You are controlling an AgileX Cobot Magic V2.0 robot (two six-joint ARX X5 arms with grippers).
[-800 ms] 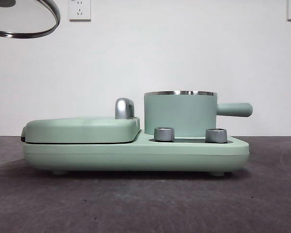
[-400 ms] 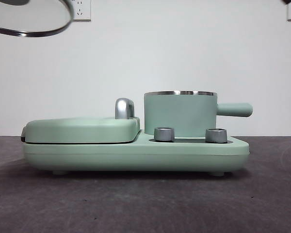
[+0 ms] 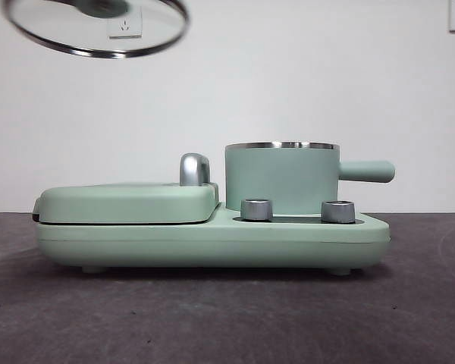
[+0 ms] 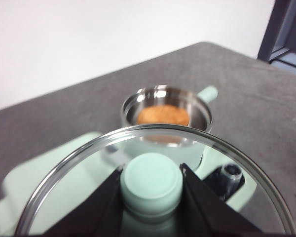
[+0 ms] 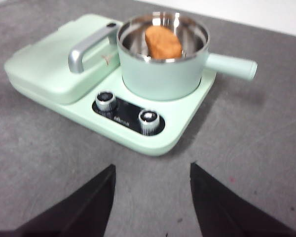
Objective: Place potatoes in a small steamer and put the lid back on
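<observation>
The left pincer (image 4: 151,183) clamped the lid (image 4: 155,180) by its knob; centring it level over the small steamer (image 4: 166,116) looked wise, the right pincer (image 5: 153,197) gaping idle.

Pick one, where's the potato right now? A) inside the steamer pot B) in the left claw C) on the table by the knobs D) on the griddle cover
A: both wrist views show the potato lying inside the small steamer, which is uncovered, while the left claw holds the lid by its knob, up in the air.
</observation>
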